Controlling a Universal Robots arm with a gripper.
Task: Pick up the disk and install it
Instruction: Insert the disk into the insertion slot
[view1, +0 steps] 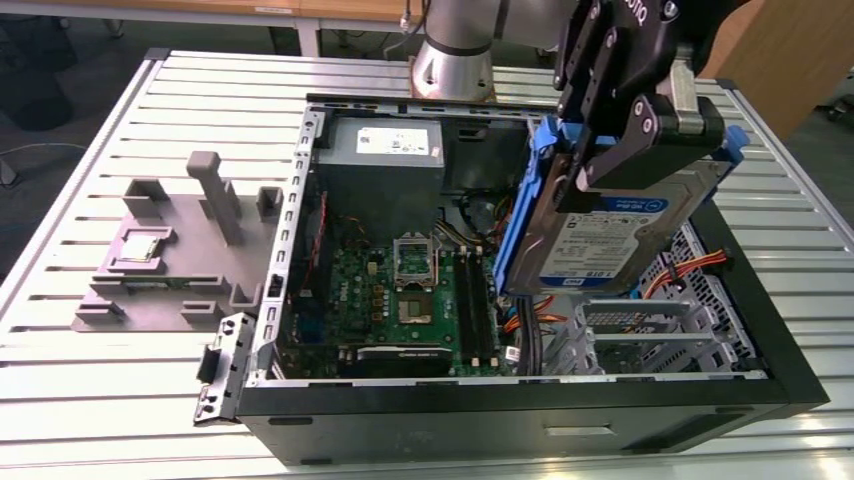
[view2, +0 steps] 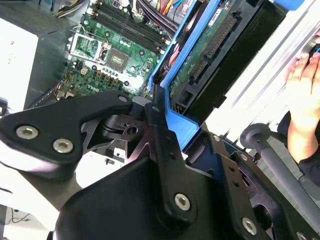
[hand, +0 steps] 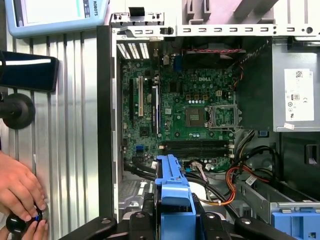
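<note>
Clamped on one disk (view1: 607, 235) with the gripper (view1: 638, 145), pinching the blue carrier at its upper end. Holding it tilted, near upright, over the open case (view1: 534, 425), lower end just above the metal cage (view1: 641, 335) at the exterior view's right, not seated. Bearing one white-and-blue label with dark print on the upturned face. Elsewhere in the case: one green board (view1: 400, 290) with one bare processor socket, and one grey box (view1: 360, 180) carrying one white sticker (view1: 398, 145) of small print. Resting on the slatted table (view1: 107, 400), beside the case at the exterior view's left: one grey fixture (view1: 174, 260). Seen in the first wrist view: a hand (hand: 17, 190) on a black knob
</note>
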